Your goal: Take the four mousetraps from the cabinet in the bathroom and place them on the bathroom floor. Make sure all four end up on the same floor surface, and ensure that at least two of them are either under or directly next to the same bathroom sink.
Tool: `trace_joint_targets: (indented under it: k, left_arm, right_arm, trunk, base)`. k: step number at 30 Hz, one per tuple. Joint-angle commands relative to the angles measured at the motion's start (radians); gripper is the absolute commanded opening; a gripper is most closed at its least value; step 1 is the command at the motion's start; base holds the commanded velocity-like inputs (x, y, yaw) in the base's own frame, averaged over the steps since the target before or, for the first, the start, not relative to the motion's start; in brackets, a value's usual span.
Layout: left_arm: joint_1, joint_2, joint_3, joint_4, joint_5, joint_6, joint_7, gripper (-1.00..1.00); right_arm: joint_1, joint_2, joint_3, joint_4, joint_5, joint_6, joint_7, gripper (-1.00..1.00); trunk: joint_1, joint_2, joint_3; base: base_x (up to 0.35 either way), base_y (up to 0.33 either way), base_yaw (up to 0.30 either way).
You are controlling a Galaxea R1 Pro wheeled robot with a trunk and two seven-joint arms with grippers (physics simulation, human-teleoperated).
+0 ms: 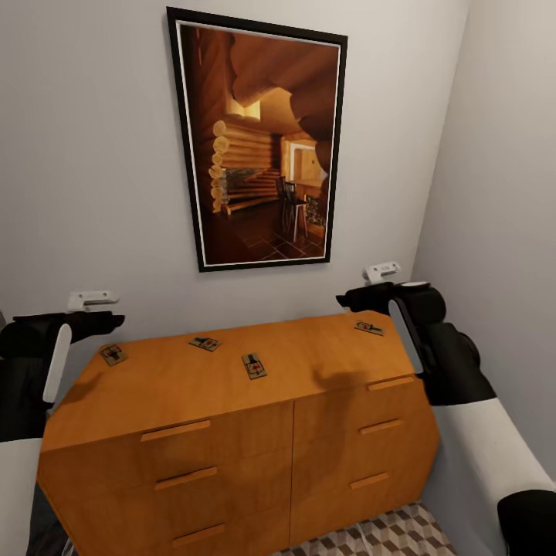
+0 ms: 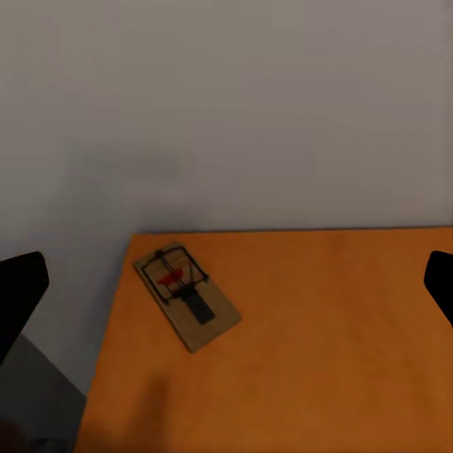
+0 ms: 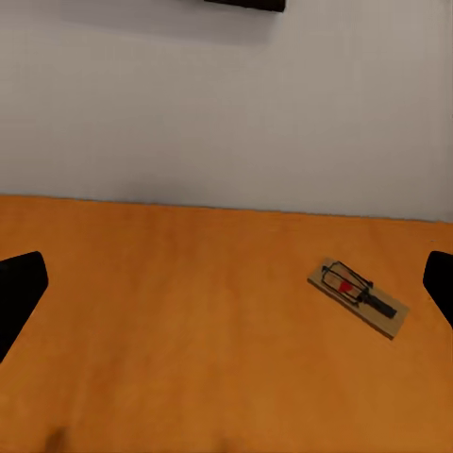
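Head view, cabinet: the cabinet (image 1: 232,432) stands against the grey wall, under a framed picture (image 1: 259,139) of a log room.
Head view, mousetraps: all four lie flat on the cabinet top, well apart in a loose row. One mousetrap (image 1: 113,354) sits near the cabinet's left end, a second mousetrap (image 1: 205,343) toward the back, a third mousetrap (image 1: 253,365) near the middle, and a fourth mousetrap (image 1: 369,327) at the right back corner.
Head view, arms: the left gripper (image 1: 93,298) hangs just off the cabinet's left end; the right gripper (image 1: 382,272) hangs above its right back corner. Both are well above the top.
Head view, floor: a patch of cube-patterned bathroom floor (image 1: 386,537) shows at the foot of the cabinet. No trap lies on it.
Left wrist view: the left-end trap (image 2: 187,296) lies near the cabinet's corner edge. The gripper's two dark fingers stand spread wide, holding nothing.
Right wrist view: the corner trap (image 3: 359,296) lies on the cabinet top, close to the wall. This gripper is also spread wide and empty.
Step in hand: lining up for the first pick; nothing is lifted yet.
Next move: I judge that one gripper must come down over its trap, straddle the thin board and close. The board is low and flat, so the fingers need to reach almost to the wood.
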Motion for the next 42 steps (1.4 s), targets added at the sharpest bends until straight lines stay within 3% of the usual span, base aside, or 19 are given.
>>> trace_joint_targets:
  k: [1,13,25,42]
  left_arm:
    - [-0.001,-0.001,0.001,0.000,0.003,0.005,-0.003,1.00]
    - [0.000,-0.012,0.001,0.000,0.007,0.005,-0.003,1.00]
    - [0.000,-0.016,0.001,0.003,0.009,0.005,-0.004,1.00]
    - [0.000,-0.058,0.001,0.005,0.007,0.005,-0.004,1.00]
  right_arm:
    - [-0.001,0.003,0.003,-0.010,0.001,0.004,0.001,1.00]
    - [-0.001,0.020,0.008,-0.047,0.014,0.004,-0.006,1.00]
    - [-0.001,0.014,0.004,-0.050,0.015,0.004,-0.005,1.00]
    - [-0.001,0.008,0.001,-0.049,0.016,0.004,-0.007,1.00]
  trunk:
    - [0.000,-0.001,-0.001]
    - [0.000,-0.001,-0.001]
    - [0.000,-0.001,-0.001]
    - [0.000,-0.001,-0.001]
  base:
    - [0.000,0.000,0.000]
    - [0.000,0.000,0.000]
    - [0.000,0.000,0.012]
    - [0.000,0.000,0.027]
